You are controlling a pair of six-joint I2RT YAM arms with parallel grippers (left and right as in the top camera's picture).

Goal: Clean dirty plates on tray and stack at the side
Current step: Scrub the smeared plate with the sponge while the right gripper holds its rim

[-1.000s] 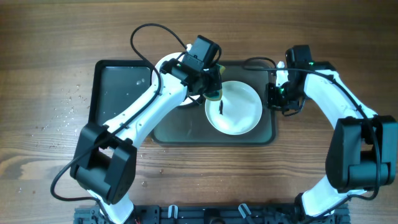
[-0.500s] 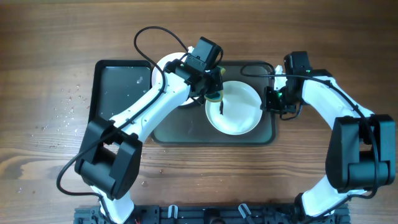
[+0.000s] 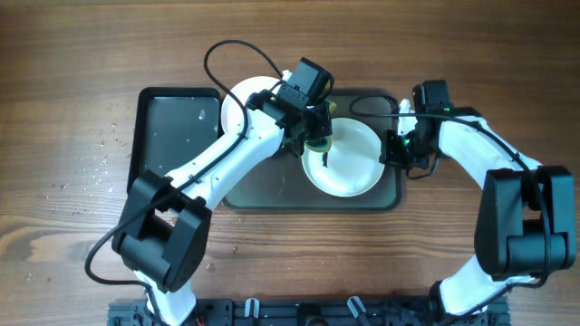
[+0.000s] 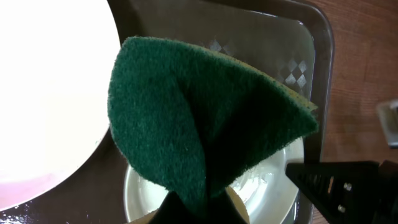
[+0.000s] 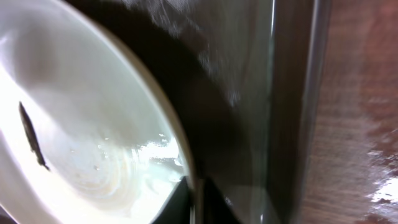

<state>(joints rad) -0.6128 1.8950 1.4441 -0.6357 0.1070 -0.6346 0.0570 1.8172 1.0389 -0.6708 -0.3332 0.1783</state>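
Mid-table (image 3: 72, 226): tray (image 3: 263, 186), long side running left to right.

On tray's right half: dirty plate (image 3: 349, 172), lying flat, wet sheen, thin dark streak (image 3: 323, 161) left of its centre.

Above tray's upper middle, over the plate's upper-left rim: left gripper (image 3: 316, 138), jaws clenched on folded green sponge (image 4: 199, 124). Contact with the plate unclear.

At tray's right edge: right gripper (image 3: 395, 150), jaws pinched onto the plate's rim.

At tray's top-left corner: second white plate (image 3: 243, 101), half hidden under the left arm.

Just left of tray: black tray (image 3: 172, 136), wet spots inside.

Well left of tray: droplets (image 3: 100, 149) on bare wood.
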